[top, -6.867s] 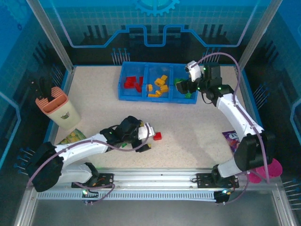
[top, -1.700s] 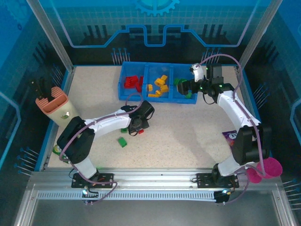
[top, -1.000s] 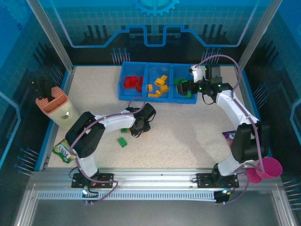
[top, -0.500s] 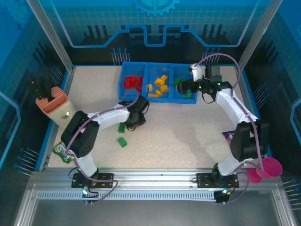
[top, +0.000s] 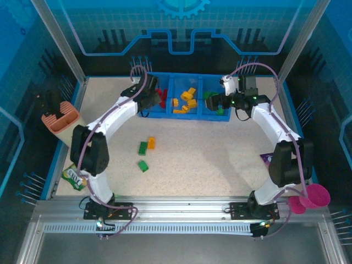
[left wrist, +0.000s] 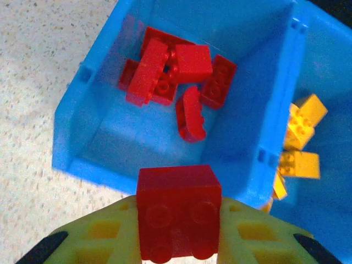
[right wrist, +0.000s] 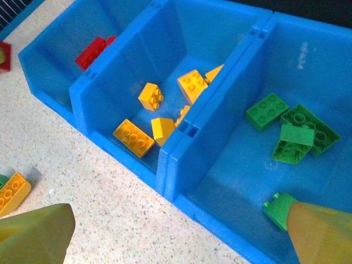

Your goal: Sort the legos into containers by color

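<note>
We see left gripper (left wrist: 179, 245) pinching red lego (left wrist: 179, 212), held over near wall of left compartment (left wrist: 242, 110) of blue tray (top: 181, 115). Red pile (left wrist: 173, 77) lies inside.

Right gripper (right wrist: 176, 236) jaws spread wide, above near edge of middle and right compartments.

We note yellow legos (right wrist: 159, 110) in middle, green legos (right wrist: 291, 135) in right.

Loose on table (top: 220, 159), near of tray: two green bricks (top: 142, 147), one orange brick (top: 150, 143).

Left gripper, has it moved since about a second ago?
Yes. The left gripper went from mid-table, away from the arm bases, up to the red compartment of the blue tray, holding a red brick.
</note>
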You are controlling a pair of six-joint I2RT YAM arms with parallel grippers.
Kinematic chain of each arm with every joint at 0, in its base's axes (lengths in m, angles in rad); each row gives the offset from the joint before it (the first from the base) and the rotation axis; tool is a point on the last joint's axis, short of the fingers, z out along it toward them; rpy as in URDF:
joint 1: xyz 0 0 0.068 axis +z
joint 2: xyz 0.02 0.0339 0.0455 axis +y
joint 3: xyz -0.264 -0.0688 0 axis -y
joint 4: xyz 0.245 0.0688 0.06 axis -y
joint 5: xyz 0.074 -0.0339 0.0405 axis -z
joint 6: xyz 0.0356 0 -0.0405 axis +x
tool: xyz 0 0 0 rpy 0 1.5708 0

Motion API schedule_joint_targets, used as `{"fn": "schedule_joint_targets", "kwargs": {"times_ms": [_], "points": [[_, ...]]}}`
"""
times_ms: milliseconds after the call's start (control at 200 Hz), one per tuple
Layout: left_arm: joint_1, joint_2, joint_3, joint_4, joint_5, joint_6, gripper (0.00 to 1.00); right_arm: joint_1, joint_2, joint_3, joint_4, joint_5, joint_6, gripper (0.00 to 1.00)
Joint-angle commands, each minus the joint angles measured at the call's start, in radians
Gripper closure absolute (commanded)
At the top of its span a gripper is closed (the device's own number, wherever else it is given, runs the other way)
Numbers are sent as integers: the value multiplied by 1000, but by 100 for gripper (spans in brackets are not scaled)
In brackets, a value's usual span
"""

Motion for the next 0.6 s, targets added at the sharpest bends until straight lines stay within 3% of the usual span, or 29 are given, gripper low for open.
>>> {"fn": "schedule_joint_targets", "kwargs": {"times_ms": [0,180,400,595], "points": [[24,128,106,3,-2,81,77,11,21,56,-36,-20,-3,0],[45,281,248,-19,7,121,76,13,1,51,-15,20,4,0],[54,341,313,-39,12,140,75,27,-56,-7,39,59,30,0],[55,358,349,-70,7,137,47,81,-81,-39,75,73,57,1]]}}
